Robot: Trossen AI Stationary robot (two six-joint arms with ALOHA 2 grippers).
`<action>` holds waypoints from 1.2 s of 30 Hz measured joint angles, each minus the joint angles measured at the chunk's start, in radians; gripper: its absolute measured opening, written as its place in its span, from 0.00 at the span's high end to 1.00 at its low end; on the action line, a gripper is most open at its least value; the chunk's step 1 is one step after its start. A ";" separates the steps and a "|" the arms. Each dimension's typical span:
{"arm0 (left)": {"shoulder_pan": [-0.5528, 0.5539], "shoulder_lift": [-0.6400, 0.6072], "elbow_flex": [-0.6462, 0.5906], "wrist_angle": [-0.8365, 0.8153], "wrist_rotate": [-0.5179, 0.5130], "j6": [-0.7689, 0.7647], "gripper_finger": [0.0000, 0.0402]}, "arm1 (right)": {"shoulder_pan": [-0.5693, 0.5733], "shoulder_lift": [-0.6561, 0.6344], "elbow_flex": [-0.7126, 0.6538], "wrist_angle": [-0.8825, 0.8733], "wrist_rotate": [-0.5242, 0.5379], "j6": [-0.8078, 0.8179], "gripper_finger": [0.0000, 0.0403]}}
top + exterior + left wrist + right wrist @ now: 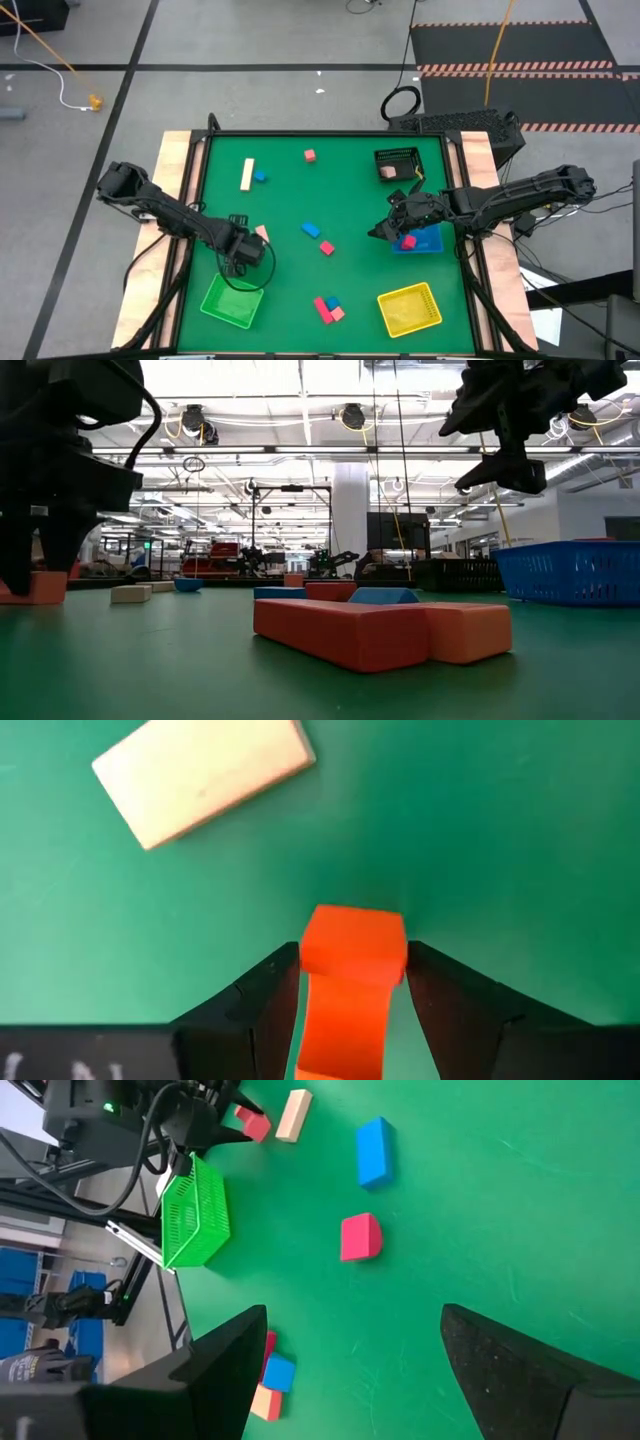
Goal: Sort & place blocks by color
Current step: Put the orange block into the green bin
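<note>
Your left gripper [352,982] clamps a red block [352,942] near the green tray [232,300], right gripper [392,226] open over the blue tray [428,240]; most blocks [327,306] remain unsorted

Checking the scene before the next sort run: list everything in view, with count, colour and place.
table: 1, green
green tray: 1, by left arm
yellow tray: 1, front right
blue tray: 1, right side, one tray block, red, in it
black basket: 1, far right, one pinkish block inside
cream bar: 1, far left, small blue cube beside it
red cube: 1, far centre
blue block, red block: 1 each, centre
front cluster: 3, red, blue, pink, between green and yellow trays
tan block: 1, beside left claw
left claw: closed on held block, red
right claw: open, at blue tray's edge
</note>
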 joint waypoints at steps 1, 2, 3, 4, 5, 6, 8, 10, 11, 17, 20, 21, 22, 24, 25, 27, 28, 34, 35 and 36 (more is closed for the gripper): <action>0.000 0.000 0.000 0.012 0.000 -0.008 0.54 | 0.000 0.000 0.000 0.000 0.000 -0.005 0.29; 0.000 0.000 0.000 0.027 0.000 -0.019 0.54 | 0.000 0.000 0.000 0.000 0.000 -0.007 0.29; 0.000 0.000 0.000 0.039 0.000 -0.035 0.54 | 0.000 0.000 0.000 0.000 0.000 -0.009 0.29; 0.000 0.000 0.000 0.043 0.000 -0.054 0.54 | 0.000 0.000 0.000 0.000 0.000 -0.009 0.29; 0.000 0.000 0.000 0.041 0.000 -0.071 0.54 | 0.000 0.000 0.000 0.000 0.000 -0.009 0.29; 0.000 0.000 0.000 0.039 0.000 -0.091 0.54 | 0.000 0.000 0.000 0.000 0.000 -0.010 0.29; 0.000 0.000 0.000 0.038 0.001 -0.128 0.54 | 0.000 0.000 0.000 0.000 -0.001 -0.010 0.29; 0.000 0.000 0.000 0.035 0.001 -0.156 0.54 | 0.000 0.000 0.000 0.000 -0.016 -0.012 0.29; 0.000 0.000 0.000 0.034 0.001 -0.166 0.54 | 0.000 0.000 0.000 0.000 -0.025 -0.018 0.29; 0.000 -0.002 0.002 0.035 0.015 -0.213 0.66 | 0.000 0.000 0.000 0.003 -0.026 -0.040 0.29; 0.000 -0.002 0.002 0.035 0.018 -0.257 0.66 | 0.000 0.000 0.000 0.003 -0.025 -0.040 0.29; 0.000 -0.002 0.002 0.035 0.019 -0.271 0.66 | 0.000 0.000 0.000 0.004 -0.025 -0.040 0.29; 0.000 -0.002 0.002 0.035 0.019 -0.282 0.66 | 0.000 0.000 0.000 0.004 -0.025 -0.040 0.29; 0.000 -0.002 0.007 0.035 0.021 -0.301 0.66 | 0.000 0.000 0.000 0.013 -0.025 -0.040 0.29; 0.000 -0.001 0.015 0.035 0.023 -0.307 0.66 | 0.000 0.000 0.000 0.019 -0.024 -0.040 0.29; 0.000 0.000 0.043 0.035 0.018 -0.308 0.66 | 0.000 0.000 0.000 0.028 -0.024 -0.040 0.29; 0.000 0.000 0.061 0.036 0.006 -0.308 0.66 | 0.000 0.000 0.000 0.028 -0.024 -0.040 0.29; -0.012 0.000 0.216 0.049 -0.097 -0.309 0.66 | 0.000 0.000 0.000 0.026 -0.020 -0.040 0.29; -0.024 -0.001 0.243 0.061 -0.113 -0.307 0.66 | 0.000 0.000 0.000 0.026 -0.020 -0.040 0.29; -0.039 -0.001 0.269 0.085 -0.120 -0.306 0.66 | 0.000 0.000 0.000 0.026 -0.020 -0.040 0.29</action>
